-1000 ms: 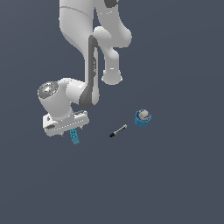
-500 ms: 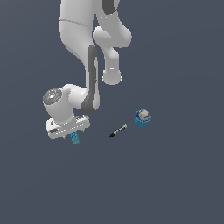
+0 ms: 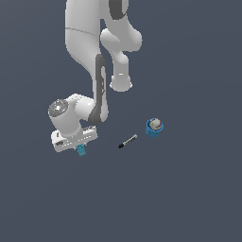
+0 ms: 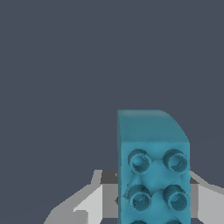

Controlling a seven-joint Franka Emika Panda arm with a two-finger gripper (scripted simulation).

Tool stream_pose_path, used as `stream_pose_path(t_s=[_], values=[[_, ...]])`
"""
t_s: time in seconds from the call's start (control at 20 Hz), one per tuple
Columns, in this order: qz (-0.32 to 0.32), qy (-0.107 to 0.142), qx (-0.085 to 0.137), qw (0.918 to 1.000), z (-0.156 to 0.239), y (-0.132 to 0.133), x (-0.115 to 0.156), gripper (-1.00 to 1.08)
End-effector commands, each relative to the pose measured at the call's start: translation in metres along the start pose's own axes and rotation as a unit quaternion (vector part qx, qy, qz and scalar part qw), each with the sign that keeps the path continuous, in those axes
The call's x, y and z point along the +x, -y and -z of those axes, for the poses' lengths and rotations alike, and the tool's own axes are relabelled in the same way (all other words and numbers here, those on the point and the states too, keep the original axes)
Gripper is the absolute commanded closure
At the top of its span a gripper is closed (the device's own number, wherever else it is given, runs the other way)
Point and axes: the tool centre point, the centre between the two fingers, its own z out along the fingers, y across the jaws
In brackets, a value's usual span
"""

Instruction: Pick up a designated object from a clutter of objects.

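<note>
While still on the floor under the gripper (image 3: 79, 145), teal brick (image 3: 81, 150) sits between the jaws, well apart from marker (image 3: 127, 141) and blue cup (image 3: 154, 127) | jaws closed on brick's flat sides | likely light, rigid, smooth plastic; best pinched on flat faces, clear of studs.

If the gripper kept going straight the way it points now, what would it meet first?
The teal brick already sits between the fingers of the gripper, so the fingertips would probably meet the grey floor first. The marker and blue cup lie off to the side.
</note>
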Motion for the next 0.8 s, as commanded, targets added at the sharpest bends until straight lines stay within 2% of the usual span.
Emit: stream_pose_path(t_s=[0.0, 0.45, 0.75], values=[[0.0, 0.0, 0.0, 1.0, 0.0, 0.0, 0.0, 1.08], [0.0, 0.0, 0.0, 1.0, 0.002, 0.002, 0.001, 1.08], [0.0, 0.0, 0.0, 1.0, 0.017, 0.016, 0.007, 1.08]])
